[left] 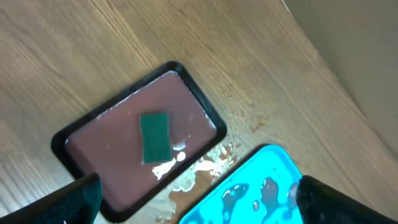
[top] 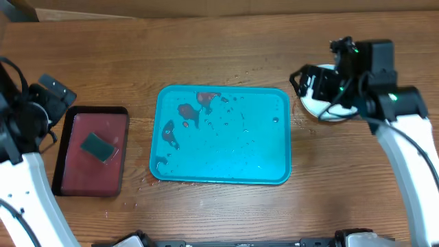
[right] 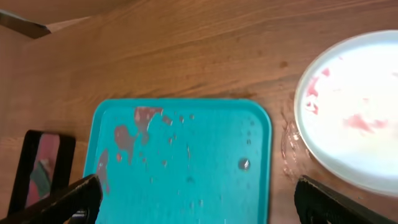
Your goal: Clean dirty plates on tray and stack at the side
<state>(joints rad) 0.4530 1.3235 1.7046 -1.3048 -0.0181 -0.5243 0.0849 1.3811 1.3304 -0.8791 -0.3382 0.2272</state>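
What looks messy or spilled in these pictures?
Reddish-brown smears stain the left part of the turquoise tray, with water drops over it. Water has spilled onto the table between it and the dark red tray. The white plate on the right shows pink smears.

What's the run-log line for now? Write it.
tray: no plates, red smears | plate: right of tray, smeared | sponge: in red tray | jaws: both open

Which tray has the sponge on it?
The small dark red tray with the black rim; the green sponge lies in it. The big blue tray holds only smears.
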